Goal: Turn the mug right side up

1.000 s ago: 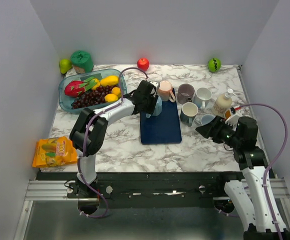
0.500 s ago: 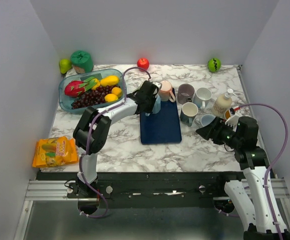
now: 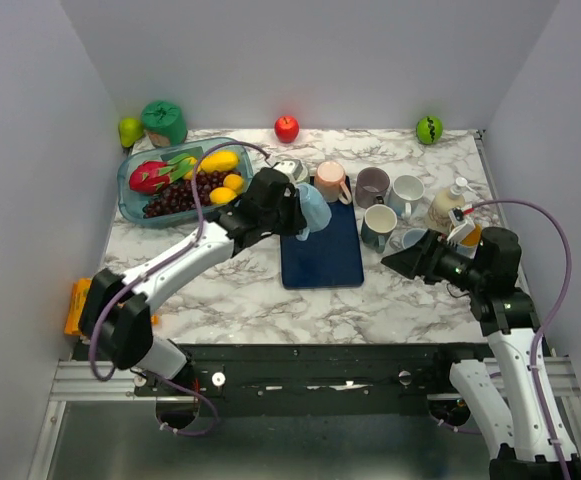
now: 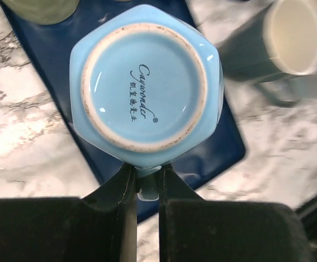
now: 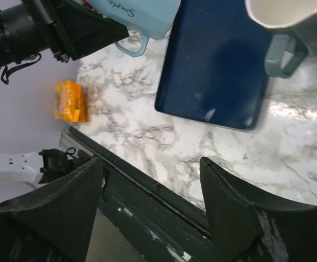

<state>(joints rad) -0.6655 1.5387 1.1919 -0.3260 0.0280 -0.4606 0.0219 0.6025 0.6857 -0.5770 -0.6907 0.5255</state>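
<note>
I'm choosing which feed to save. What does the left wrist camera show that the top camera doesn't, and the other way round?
Only the left wrist view: the printed base of the mug, and its handle pinched between the fingers of the left tool. Only the top view: the fruit tray and the red apple. Both: the mug, the dark blue mat and the marble table.

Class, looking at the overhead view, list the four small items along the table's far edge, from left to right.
yellow-green fruit → dark green round item → red apple → green ball
</note>
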